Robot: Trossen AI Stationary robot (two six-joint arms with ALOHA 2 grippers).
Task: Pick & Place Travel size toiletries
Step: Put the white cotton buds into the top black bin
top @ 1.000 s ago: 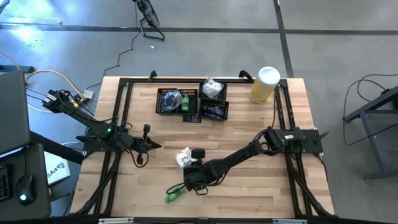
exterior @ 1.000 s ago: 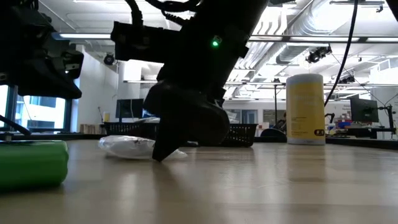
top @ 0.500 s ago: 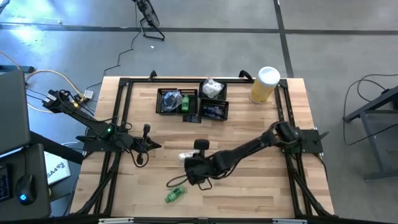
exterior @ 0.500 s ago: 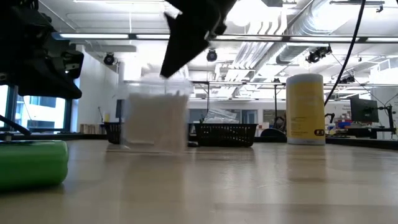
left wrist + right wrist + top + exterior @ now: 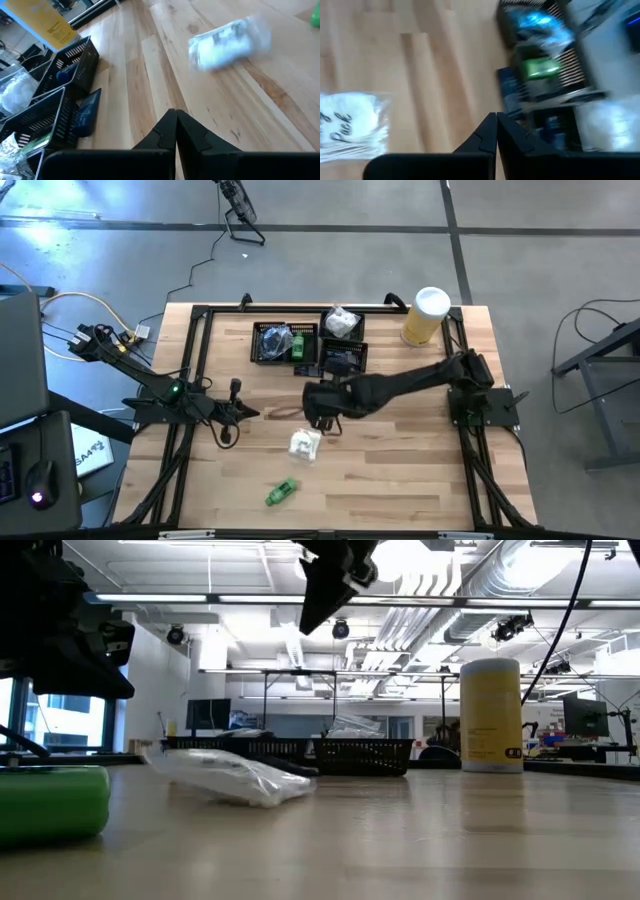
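Dark right gripper (image 5: pixel 322 418), fingers pressed together and empty, raised above white sachet (image 5: pixel 304 444).

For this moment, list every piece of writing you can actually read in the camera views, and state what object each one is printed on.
"Pack": dark script on the white sachet lying on the table, in the right wrist view; the word above it is cut off.
Dark mark low on the yellow cylinder: too small to read.
Print on the green packet in the mesh tray: blurred, unreadable.
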